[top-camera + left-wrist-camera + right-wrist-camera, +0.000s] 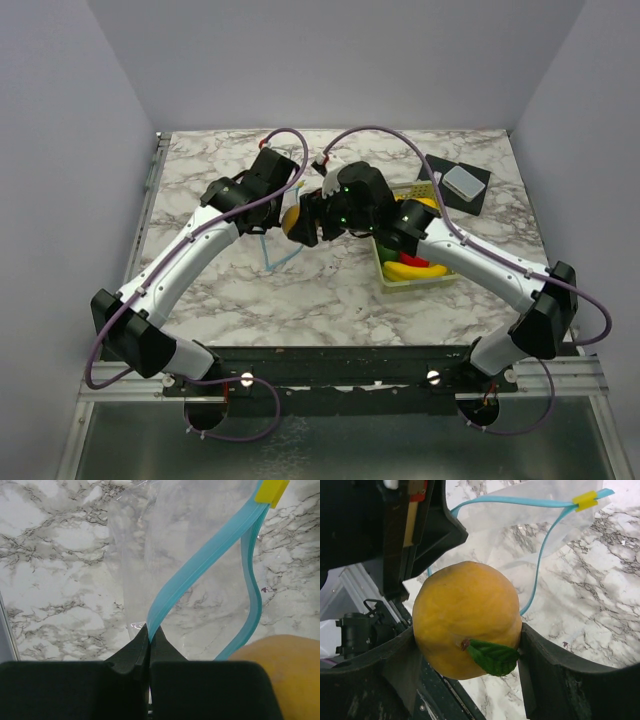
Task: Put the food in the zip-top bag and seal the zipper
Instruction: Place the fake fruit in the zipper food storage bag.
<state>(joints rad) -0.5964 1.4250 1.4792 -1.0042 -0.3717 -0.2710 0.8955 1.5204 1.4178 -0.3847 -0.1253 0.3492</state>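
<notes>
The left gripper [149, 641] is pinching the zipper [200, 565], lower center; the right gripper [467, 647] is clamping 1 orange-yellow fruit [462, 605], mid-frame. Next, it likely needs lowering into the zip-top bag [135, 555].

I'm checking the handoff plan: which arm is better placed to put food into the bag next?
Right. The right gripper holds the orange-yellow fruit near the open mouth of the zip-top bag; the left gripper is shut on the zipper.

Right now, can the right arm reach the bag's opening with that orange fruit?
Probably yes. The left gripper pinches one side of the zipper, so the zip-top bag gapes just beyond the orange fruit in the right gripper, and nothing seems to lie between them.
</notes>
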